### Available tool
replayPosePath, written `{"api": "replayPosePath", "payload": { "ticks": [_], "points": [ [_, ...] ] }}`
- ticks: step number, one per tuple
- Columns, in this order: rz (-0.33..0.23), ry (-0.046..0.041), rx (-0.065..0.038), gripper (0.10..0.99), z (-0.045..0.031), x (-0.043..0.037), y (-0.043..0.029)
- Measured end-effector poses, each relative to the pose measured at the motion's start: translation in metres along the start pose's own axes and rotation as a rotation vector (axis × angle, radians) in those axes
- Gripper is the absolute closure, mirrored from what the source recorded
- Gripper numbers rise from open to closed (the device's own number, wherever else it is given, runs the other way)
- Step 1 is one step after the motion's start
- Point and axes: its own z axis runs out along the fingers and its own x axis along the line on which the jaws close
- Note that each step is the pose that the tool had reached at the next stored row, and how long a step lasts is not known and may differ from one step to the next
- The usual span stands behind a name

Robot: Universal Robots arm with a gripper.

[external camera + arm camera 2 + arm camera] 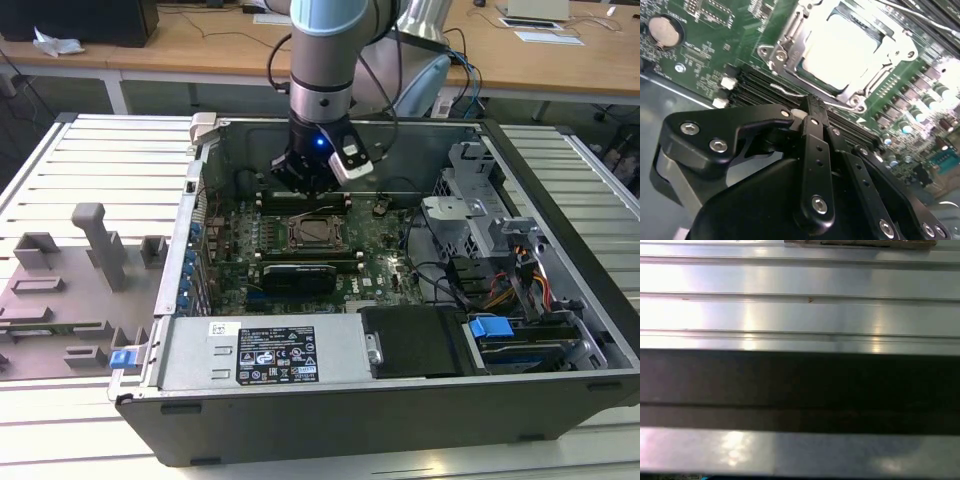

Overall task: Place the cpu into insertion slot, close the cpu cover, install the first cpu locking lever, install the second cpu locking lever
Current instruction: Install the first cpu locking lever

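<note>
Claw (pixel 807 111) pinched together beside insertion slot (pixel 840 50), cpu (pixel 842 47) seated

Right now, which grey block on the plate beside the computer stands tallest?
The T-topped grey post, toward the exterior view's left. It rises well above the other grey blocks around it, which all sit low.

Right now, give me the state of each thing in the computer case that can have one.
pale silvery square cpu: seated in the socket.
grey metal cpu cover: closed over the chip.
thin wire locking lever: beside the socket, latching unclear.
black gripper: shut, holding nothing, near the lever.
</note>
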Motion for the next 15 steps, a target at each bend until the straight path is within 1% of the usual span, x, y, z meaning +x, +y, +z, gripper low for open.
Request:
{"api": "replayPosePath", "payload": {
  "ticks": [2,5,8,9,15],
  "points": [
    [0.000,0.0020,0.000,0.980,0.0026,-0.0067,-0.0003],
    [0.000,0.0037,0.000,0.980,0.0052,-0.0121,-0.0006],
    [0.000,0.0052,0.000,0.980,0.0087,-0.0152,-0.0011],
    [0.000,0.0040,-0.001,0.980,0.0099,-0.0162,-0.0010],
    [0.000,0.0044,0.001,0.980,0.0083,-0.0163,-0.0033]
  ]
}}
